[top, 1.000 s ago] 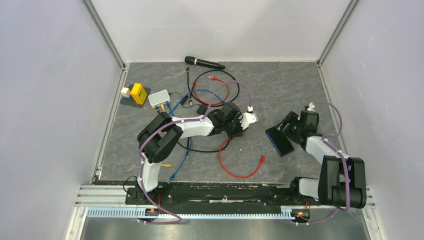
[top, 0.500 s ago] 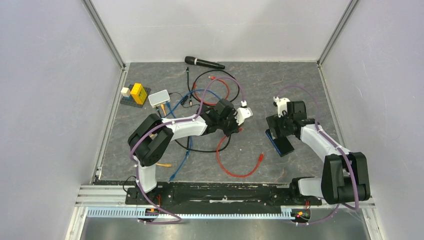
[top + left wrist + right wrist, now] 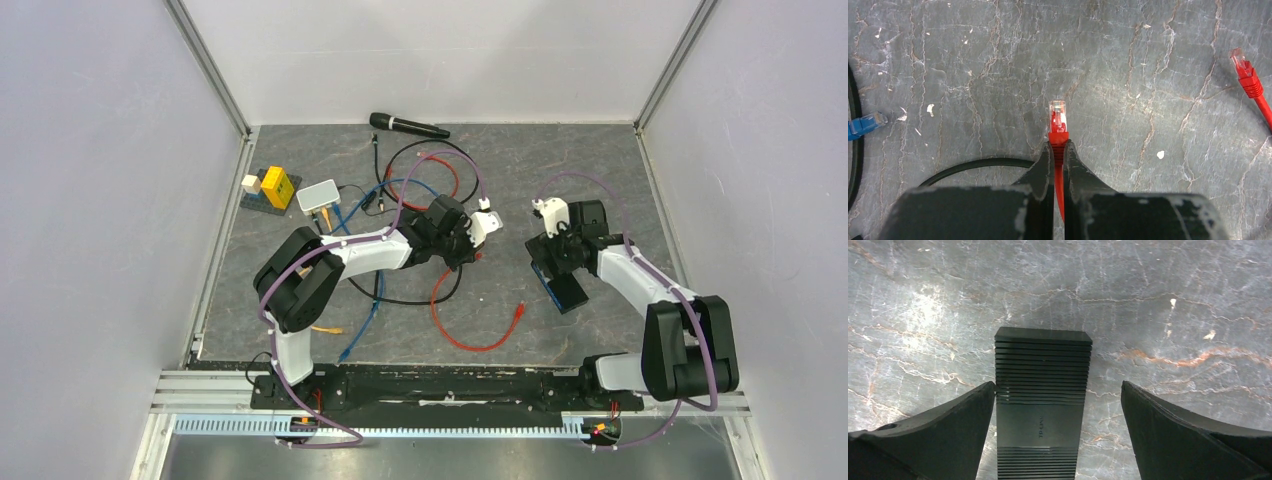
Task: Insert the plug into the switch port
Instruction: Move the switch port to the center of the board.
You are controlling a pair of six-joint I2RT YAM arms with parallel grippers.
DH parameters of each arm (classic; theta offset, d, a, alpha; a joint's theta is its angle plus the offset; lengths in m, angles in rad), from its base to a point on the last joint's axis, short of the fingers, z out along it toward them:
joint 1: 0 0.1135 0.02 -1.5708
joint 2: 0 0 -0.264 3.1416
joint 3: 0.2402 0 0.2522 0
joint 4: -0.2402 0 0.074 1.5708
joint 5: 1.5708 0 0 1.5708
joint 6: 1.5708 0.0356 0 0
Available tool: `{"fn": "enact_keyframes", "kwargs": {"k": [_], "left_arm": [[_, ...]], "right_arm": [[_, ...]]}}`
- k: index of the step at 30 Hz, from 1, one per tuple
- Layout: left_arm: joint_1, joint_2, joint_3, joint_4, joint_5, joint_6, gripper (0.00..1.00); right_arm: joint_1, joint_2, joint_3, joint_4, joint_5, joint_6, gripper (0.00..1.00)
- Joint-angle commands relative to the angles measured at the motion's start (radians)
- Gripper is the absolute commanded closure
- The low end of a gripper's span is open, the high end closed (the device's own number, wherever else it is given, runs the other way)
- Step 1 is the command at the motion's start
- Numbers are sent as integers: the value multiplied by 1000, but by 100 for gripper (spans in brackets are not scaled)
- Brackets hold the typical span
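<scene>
Left pincer [image 3: 467, 257], overhead view: pressed together near mid-table, with the red cable [image 3: 470, 338] trailing from it towards my bases. My own wrist covers the pinch.
Right pincer [image 3: 549, 262], same view: spread wide over the far end of a black ribbed box [image 3: 566, 291].
Pale grey-white box [image 3: 318, 195], same view: far left, well apart from both my pincers and just beside a yellow block toy [image 3: 272, 187]. Cable ends crowd its near long edge, and any port there is too small to make out.
Also listed: microphone [image 3: 408, 125] at the far wall and a tangle of blue, black and red leads between the pale box and my left pincer.

Left wrist view: left pincer [image 3: 1058, 150] pinching the plug [image 3: 1058, 119] by its red boot. The clear tip juts out ahead of the fingers [image 3: 1044, 162]. I cannot tell whether it touches the table. A second red plug [image 3: 1245, 74] lies at the right and a blue plug [image 3: 866, 123] at the left edge. A black cable [image 3: 973, 164] curves under my left finger.

Right wrist view: right pincer [image 3: 1058, 390] with jaws far apart astride the black box, holding nothing. One tip stands level with the box's side, and I cannot tell whether they touch. The frame cuts off the box's near end.
</scene>
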Motion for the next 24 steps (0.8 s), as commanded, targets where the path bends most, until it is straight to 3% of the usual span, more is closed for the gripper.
{"fn": "enact_keyframes", "kwargs": {"k": [1, 11, 16, 24], "left_arm": [[-1, -50, -1, 44, 20, -26, 98], [-1, -35, -3, 52, 43, -40, 98], [-1, -35, -8, 47, 24, -29, 98], [-1, -22, -14, 80, 26, -35, 98]], "right_arm": [[5, 28, -5, -22, -29, -26, 2], [6, 67, -19, -10, 33, 34, 2], [6, 123, -5, 15, 51, 76, 10], [22, 171, 37, 137, -11, 340, 49]]}}
